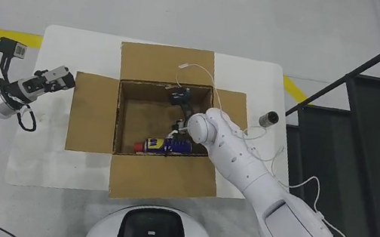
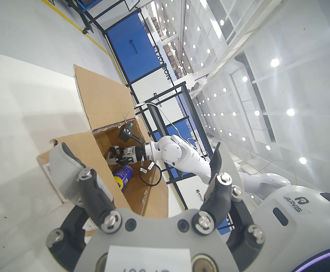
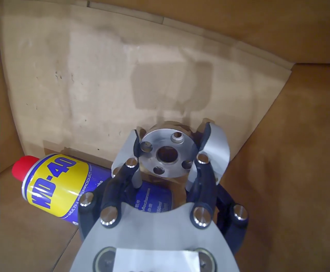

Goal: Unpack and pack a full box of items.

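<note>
Right jaws closing on the rim of the metal flange [image 3: 154,140], inside the box [image 1: 94,113]. Spray can [image 3: 56,183] lies on its side on the box floor just beside them, long axis along the near wall, red cap toward the left arm. Can't tell if the flange touches the can. Left jaws apart, over the counter [image 1: 44,162] beyond the left flap, so the right arm is nearer.

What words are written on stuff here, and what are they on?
"WD-40": the spray can lying in the box.
"MULTI-USE PRODUCT": same can, under the big letters.
"JOYSON": the blue wall panels behind.
The box's outer sticker and the can's small print: too small to read.
</note>
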